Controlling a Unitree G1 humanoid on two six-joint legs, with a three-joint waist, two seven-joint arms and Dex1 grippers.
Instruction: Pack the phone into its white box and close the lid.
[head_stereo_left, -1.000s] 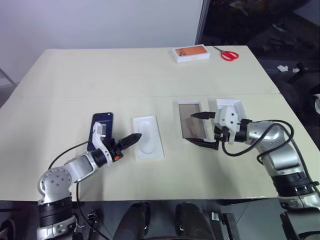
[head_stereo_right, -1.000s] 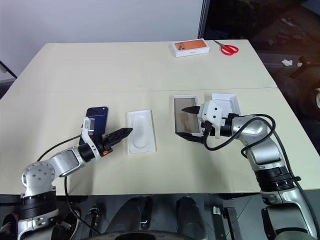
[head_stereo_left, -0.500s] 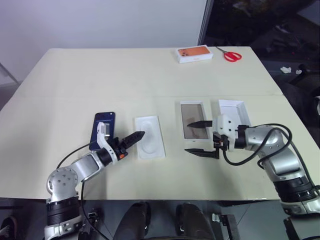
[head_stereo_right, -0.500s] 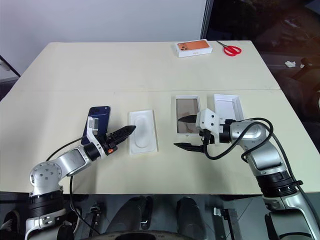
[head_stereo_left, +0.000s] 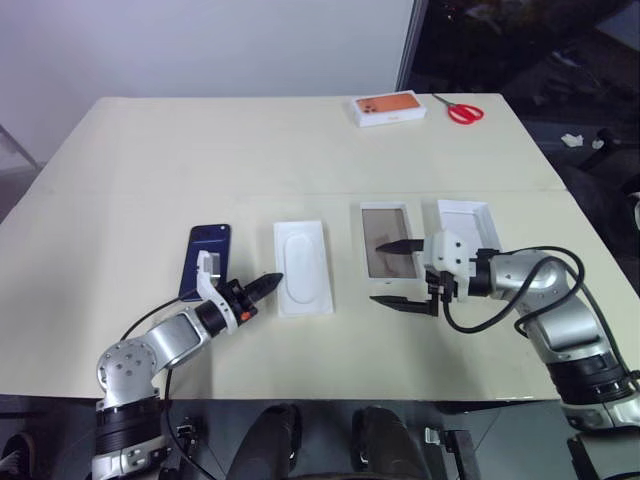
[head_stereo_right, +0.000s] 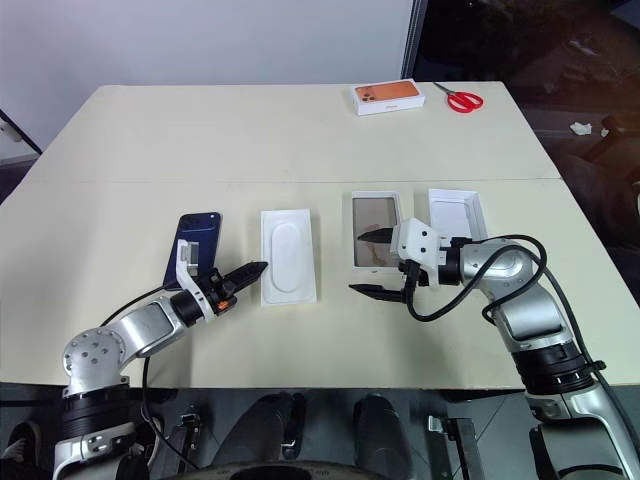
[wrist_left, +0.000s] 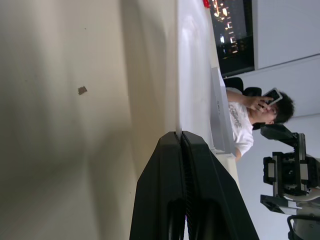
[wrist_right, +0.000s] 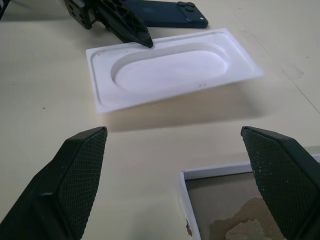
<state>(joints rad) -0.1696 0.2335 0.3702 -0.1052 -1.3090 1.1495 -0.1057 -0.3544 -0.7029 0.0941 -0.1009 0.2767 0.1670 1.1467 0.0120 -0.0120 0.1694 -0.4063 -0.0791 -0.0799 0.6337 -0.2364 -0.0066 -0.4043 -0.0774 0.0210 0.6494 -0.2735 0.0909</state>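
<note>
The right gripper (head_stereo_right: 378, 262) hides the near part of the white box (head_stereo_right: 376, 222). The print on the far orange-topped box (head_stereo_right: 385, 97) is too small to read.

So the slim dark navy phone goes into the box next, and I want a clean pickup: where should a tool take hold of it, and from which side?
Probably across the two long edges of the slim dark navy phone, near mid-length, coming from above. It lies flat on the table, so only those thin edges offer purchase. The white moulded insert is held by its edge in the left gripper.
</note>
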